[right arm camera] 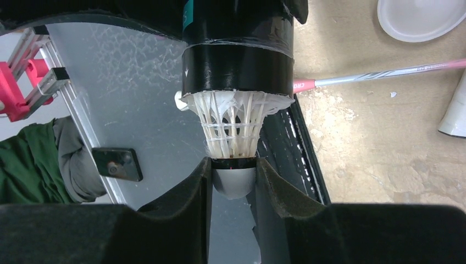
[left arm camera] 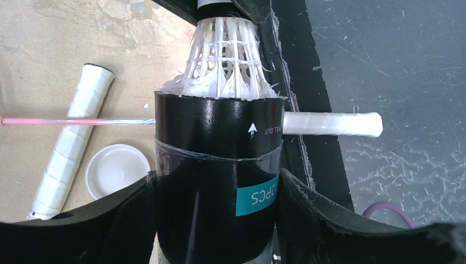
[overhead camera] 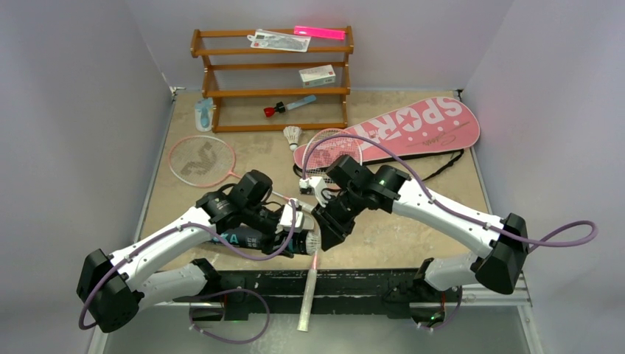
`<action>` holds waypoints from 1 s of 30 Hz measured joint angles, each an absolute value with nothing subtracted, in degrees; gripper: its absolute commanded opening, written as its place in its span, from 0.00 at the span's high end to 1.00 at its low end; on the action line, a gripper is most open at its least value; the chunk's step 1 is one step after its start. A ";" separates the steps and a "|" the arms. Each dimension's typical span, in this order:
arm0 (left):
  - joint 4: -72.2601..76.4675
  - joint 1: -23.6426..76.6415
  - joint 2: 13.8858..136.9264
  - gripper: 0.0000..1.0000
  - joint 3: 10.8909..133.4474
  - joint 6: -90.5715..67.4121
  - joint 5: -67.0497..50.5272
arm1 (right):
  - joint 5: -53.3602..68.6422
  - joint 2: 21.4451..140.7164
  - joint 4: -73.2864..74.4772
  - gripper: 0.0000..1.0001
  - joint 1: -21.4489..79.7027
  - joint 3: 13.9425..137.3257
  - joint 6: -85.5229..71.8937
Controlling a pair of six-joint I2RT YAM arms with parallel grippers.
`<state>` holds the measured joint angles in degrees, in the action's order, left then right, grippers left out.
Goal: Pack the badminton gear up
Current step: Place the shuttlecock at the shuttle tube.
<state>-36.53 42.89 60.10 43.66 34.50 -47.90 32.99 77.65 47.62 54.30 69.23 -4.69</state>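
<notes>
Black shuttlecock tube [left arm camera: 214, 148], clamped in the left gripper [left arm camera: 217, 231] over the near edge of the table [overhead camera: 427, 228], meets a white feather shuttlecock [right arm camera: 233, 124] pinched at its cork by the right gripper [right arm camera: 233, 179]; a straight, gentle push should ease the flared skirt past the rim uncrushed.

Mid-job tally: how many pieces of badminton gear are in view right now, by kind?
rackets: 2
shuttlecocks: 2 visible, one loose, one at the tube mouth
black tube: 1
pink bag: 1
Total: 6
</notes>
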 measured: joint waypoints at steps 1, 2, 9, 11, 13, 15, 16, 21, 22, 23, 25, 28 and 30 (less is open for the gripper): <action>-36.56 42.89 60.10 0.61 43.68 34.50 -47.90 | 33.04 77.65 47.51 0.85 54.30 69.32 -4.89; -36.56 42.92 60.10 0.61 43.68 34.50 -47.90 | 33.08 77.67 47.40 0.85 54.30 69.36 -4.97; -36.58 42.94 60.10 0.60 43.72 34.06 -47.86 | 33.91 78.91 45.89 0.82 54.30 69.41 -5.67; -36.60 42.94 60.10 0.60 43.72 34.06 -47.86 | 34.09 79.26 45.56 0.82 54.30 69.41 -5.98; -36.67 42.94 60.10 0.61 43.72 34.06 -47.79 | 34.13 79.46 45.32 0.82 54.30 69.41 -6.11; -36.67 42.94 60.10 0.60 43.72 34.06 -47.79 | 34.15 79.48 44.82 0.82 54.30 69.41 -6.42; -36.69 42.94 60.10 0.61 43.72 34.06 -47.79 | 34.15 79.48 44.58 0.82 54.30 69.41 -6.48; -37.19 42.94 60.10 0.61 43.72 34.06 -47.79 | 34.39 79.57 43.44 0.82 54.30 69.41 -6.85; -37.30 42.94 60.10 0.61 43.75 34.06 -47.77 | 34.50 79.64 43.18 0.82 54.30 69.41 -6.87; -37.39 42.94 60.10 0.61 43.72 34.02 -47.75 | 34.54 79.75 42.94 0.82 54.30 69.41 -6.87; -37.47 42.94 60.10 0.61 43.75 33.69 -47.70 | 34.94 80.29 42.28 0.82 54.28 69.41 -6.92; -37.43 42.94 60.10 0.61 43.77 33.58 -47.70 | 35.62 81.36 40.58 0.83 54.26 69.41 -7.27; -37.41 42.94 60.10 0.61 43.81 33.47 -47.53 | 35.79 81.89 39.44 0.83 54.26 69.41 -7.60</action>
<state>-37.41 42.94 60.10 43.81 33.47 -47.53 35.79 81.89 39.44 54.26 69.41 -7.60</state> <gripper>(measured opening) 0.645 0.324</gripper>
